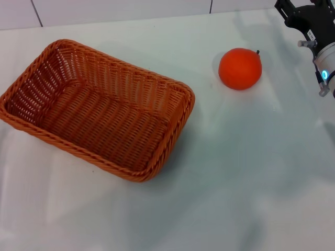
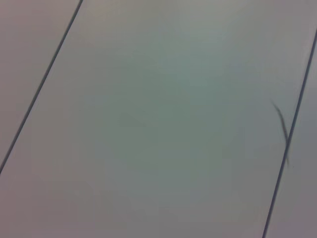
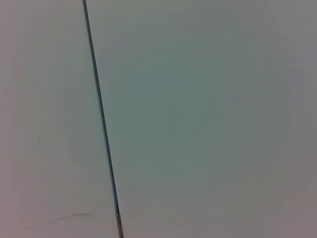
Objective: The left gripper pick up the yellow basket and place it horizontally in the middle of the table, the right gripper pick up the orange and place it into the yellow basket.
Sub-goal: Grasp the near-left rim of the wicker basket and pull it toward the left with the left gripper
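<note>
The yellow basket, an orange-brown woven wicker basket, sits empty on the left half of the table, lying at a slant. The orange rests on the table to the right of the basket, apart from it. My right gripper is at the far right, beyond the orange and not touching it; its silver wrist with the cyan light shows below it. My left gripper is out of view. Both wrist views show only pale tiled surface with dark seams.
A tiled wall runs behind the table's back edge. Bare tabletop lies in front of the basket and the orange.
</note>
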`<control>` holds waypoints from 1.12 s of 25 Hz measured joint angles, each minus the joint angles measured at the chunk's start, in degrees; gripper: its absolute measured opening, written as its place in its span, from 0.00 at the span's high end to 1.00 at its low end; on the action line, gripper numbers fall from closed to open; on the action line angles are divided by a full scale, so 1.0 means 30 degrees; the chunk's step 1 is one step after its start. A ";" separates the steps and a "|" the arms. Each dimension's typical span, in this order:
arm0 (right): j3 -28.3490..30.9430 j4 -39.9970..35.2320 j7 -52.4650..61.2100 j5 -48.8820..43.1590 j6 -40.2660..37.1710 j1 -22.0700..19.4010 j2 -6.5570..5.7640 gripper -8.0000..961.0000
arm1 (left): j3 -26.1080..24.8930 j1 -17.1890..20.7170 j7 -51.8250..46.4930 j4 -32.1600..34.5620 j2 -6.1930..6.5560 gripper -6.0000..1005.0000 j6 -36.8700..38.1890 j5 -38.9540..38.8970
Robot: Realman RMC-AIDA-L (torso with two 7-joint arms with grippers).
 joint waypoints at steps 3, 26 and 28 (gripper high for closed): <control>0.0000 0.0000 0.0173 0.0000 0.0000 -0.0008 0.0000 0.13 | 0.0068 0.0042 -0.0061 0.0011 0.0006 0.25 0.0016 0.0002; 0.0067 -0.0159 0.0490 0.0000 -0.0008 0.0057 0.0000 0.13 | 0.0400 0.0036 -0.0089 0.0043 0.0049 0.33 -0.0116 -0.0112; 0.0095 -0.0168 0.0490 0.0000 -0.0006 0.0113 0.0000 0.13 | 0.0421 0.0023 -0.0142 0.0115 0.0055 0.33 -0.0126 -0.0099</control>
